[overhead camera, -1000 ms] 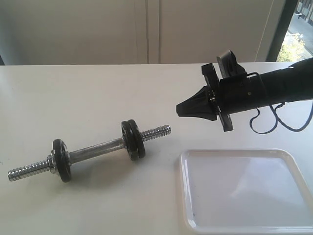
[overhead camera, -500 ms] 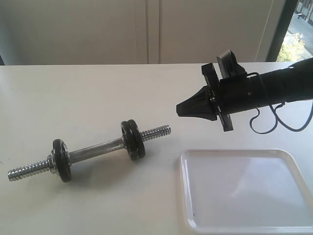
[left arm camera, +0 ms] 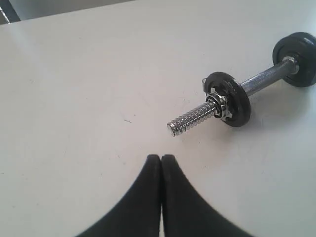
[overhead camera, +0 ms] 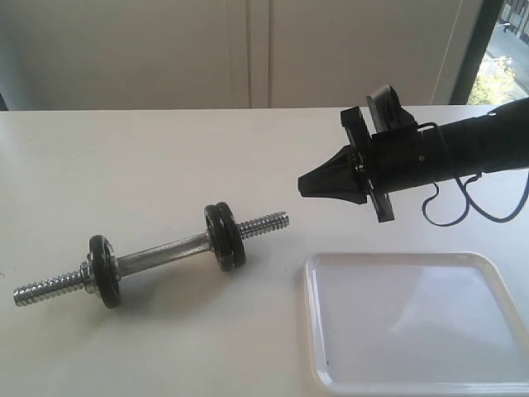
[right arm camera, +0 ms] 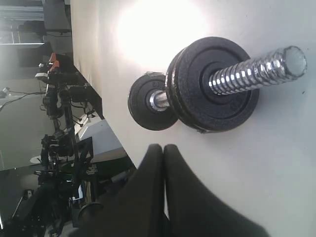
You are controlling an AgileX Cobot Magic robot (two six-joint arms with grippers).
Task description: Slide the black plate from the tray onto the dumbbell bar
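Counter [overhead camera: 124,157]: a plain white top that carries everything. Its far edge meets a pale wall.
Dumbbell bar [overhead camera: 165,252]: a chrome bar lying flat on the counter's left half in the exterior view. It runs slantwise from the near-left side up toward the middle, with both ends threaded.
Black plate [overhead camera: 235,246]: off the tray and threaded on the bar. It is the outer of two discs pressed face to face, just inside the right threaded end [overhead camera: 264,223]. The right wrist view shows its flat face [right arm camera: 192,98] with the thread sticking out through the hole.
Inner disc [overhead camera: 215,220]: touches the black plate on the side toward the bar's middle.
Lone disc [overhead camera: 103,271]: sits near the bar's other end, with a metal nut [left arm camera: 220,104] against its outer face and bare thread [left arm camera: 190,118] beyond.
Tray [overhead camera: 312,331]: a white tray with a low lip at the counter's near-right corner, well apart from the dumbbell.
Right claw [overhead camera: 304,184]: fingers together, gripping nothing. It hangs in the air over the counter past the tray's far side and points along the bar's line toward the black plate, clear of it.
Left claw [left arm camera: 161,159]: fingers together, empty, and seen only in its wrist view. It sits above bare counter near the thread at the lone disc's end, not touching it.
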